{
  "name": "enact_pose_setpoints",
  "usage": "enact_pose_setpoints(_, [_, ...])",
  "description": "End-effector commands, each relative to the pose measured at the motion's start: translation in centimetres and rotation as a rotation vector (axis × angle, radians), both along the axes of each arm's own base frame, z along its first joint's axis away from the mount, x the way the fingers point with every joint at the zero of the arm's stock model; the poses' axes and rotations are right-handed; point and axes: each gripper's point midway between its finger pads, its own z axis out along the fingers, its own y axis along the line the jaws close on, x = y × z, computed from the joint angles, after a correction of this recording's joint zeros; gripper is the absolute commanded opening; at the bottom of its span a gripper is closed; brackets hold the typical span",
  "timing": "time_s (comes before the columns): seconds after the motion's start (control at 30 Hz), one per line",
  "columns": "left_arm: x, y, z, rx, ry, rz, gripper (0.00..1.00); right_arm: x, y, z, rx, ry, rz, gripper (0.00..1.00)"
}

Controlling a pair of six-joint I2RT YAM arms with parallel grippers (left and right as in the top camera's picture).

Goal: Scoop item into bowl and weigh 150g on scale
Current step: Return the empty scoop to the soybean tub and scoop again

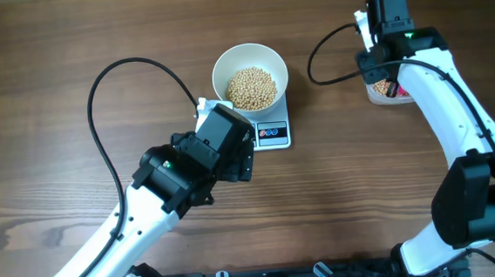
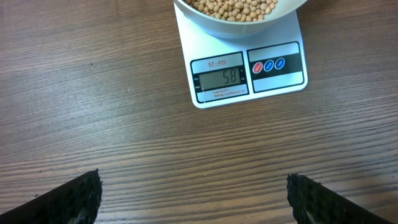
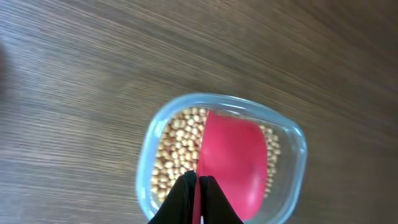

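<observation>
Left gripper (image 2: 196, 196) stood open near the scale (image 2: 249, 68) bearing the bowl (image 1: 221, 70); right gripper (image 3: 199, 182) clamped a red scoop (image 3: 233, 155)

Wooden table (image 1: 49, 47), brown, grain running 9 to 3 o'clock, fills every view. Clear plastic container (image 3: 146, 155), rounded-rectangular, sits at 2 o'clock in the overhead view and is mostly covered there. In the right wrist view it's at 6 o'clock, cut off by the bottom edge, with a bluish see-through rim. Red scoop (image 3: 233, 162) is inside the container, on its 3 o'clock side. Broad end points to 12 o'clock, narrow end to 6 o'clock, smooth red face up. Overhead shows only a red sliver of it.
</observation>
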Motion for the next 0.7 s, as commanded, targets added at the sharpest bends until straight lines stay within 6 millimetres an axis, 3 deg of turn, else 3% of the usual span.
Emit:
enact_pose_setpoints(0.0, [0.0,0.2,-0.1,0.003,0.001,0.006,1.0,0.5,2.1,-0.4,0.121,0.0,0.024,0.04])
enact_pose_setpoints(0.13, [0.0,0.2,-0.1,0.003,0.001,0.006,1.0,-0.1,2.1,-0.7,0.13,0.025,0.012,0.04])
enact_pose_setpoints(0.23, [0.0,0.2,-0.1,0.003,0.002,0.006,1.0,-0.4,-1.5,0.1,-0.04,-0.005,-0.125,0.04])
enact_pose_setpoints(0.3, [0.0,0.2,-0.1,0.003,0.001,0.006,1.0,-0.5,-2.1,0.4,-0.074,-0.009,-0.139,0.04])
enact_pose_setpoints(0.6, [0.0,0.2,-0.1,0.003,0.001,0.006,1.0,-0.5,3.4,-1.2,0.248,0.047,-0.008,0.04])
enact_pose_setpoints(0.67, [0.0,0.2,-0.1,0.003,0.001,0.006,1.0,-0.5,3.0,-1.2,0.297,0.045,-0.046,0.04])
